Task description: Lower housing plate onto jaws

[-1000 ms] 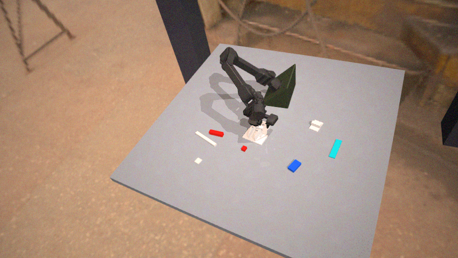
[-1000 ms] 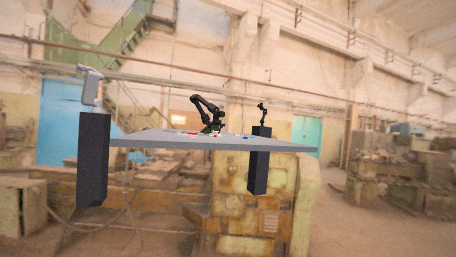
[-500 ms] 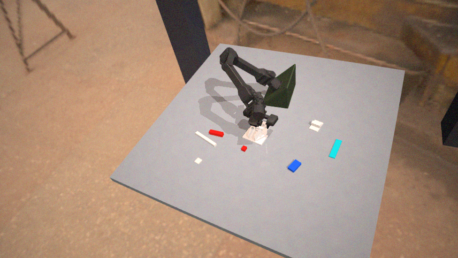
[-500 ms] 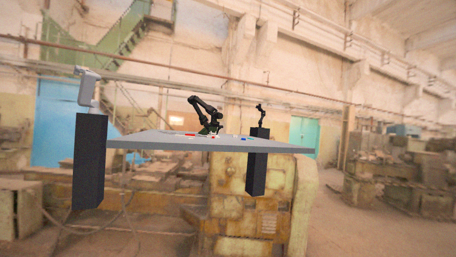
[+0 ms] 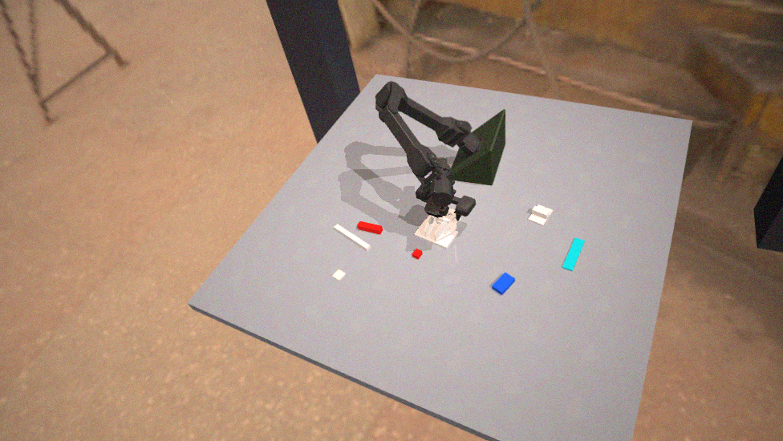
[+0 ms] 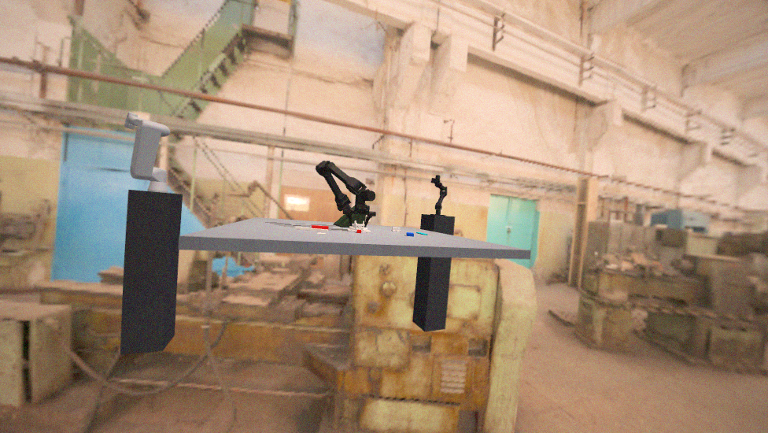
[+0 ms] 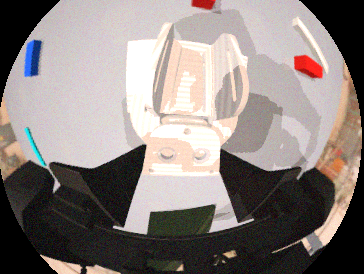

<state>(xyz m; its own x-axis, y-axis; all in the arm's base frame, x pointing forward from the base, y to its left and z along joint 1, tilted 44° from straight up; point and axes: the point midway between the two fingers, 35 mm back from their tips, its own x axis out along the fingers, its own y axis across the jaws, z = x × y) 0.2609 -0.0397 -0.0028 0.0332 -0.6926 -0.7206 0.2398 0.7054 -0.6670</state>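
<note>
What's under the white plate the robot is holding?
Under the white plate, the wrist view shows part of a pale base sticking out. The plate covers the rest, so I can't see what's there.

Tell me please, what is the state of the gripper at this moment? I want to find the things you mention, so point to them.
Gripper (image 7: 182,149): closed on the white housing plate (image 7: 184,142), holding it between the two fingers.

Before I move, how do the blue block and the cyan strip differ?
The blue block is short and chunky; the cyan strip is longer and slimmer. The blue block sits nearer the small red cube than the cyan strip does. Both rest on the grey table, outside the gripper.
</note>
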